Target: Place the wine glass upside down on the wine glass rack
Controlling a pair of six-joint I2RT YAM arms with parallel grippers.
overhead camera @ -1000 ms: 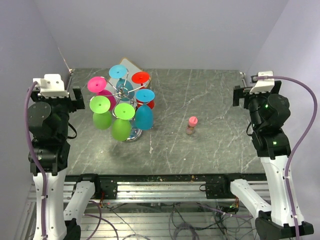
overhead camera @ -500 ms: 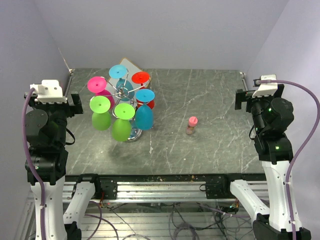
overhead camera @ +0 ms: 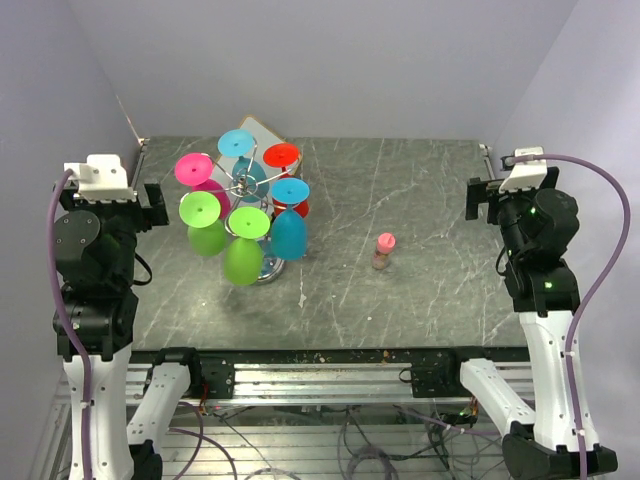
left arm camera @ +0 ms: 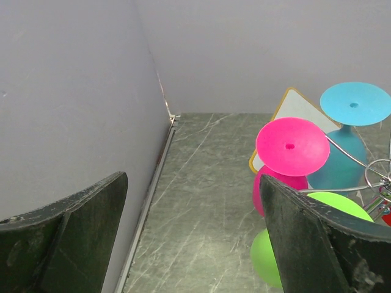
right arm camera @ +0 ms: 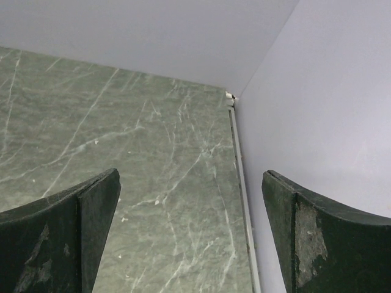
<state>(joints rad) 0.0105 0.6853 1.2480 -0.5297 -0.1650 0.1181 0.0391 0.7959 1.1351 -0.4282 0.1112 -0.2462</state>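
Marble tabletop (overhead camera: 430, 210), colourful glasses (overhead camera: 243, 258) on wine glass rack (overhead camera: 243, 184)

Table (overhead camera: 420, 190): grey-green marbled top with pale veins, a metal strip along each side edge.
Small bottle (overhead camera: 384, 252): pink cap, pale body, upright, standing alone right of centre; contents too small to tell.
Board (left arm camera: 297, 105): white face, wooden frame, far left of the tabletop, largely hidden; seemingly propped at a slant.
White fleck (overhead camera: 303, 298): on the tabletop, nearer the front and left of the bottle.
Walls (overhead camera: 340, 60): plain pale lilac on three sides.
Aluminium rail (overhead camera: 320, 382): along the near edge.
Cables (overhead camera: 350, 440): loose tangle beneath the rail.
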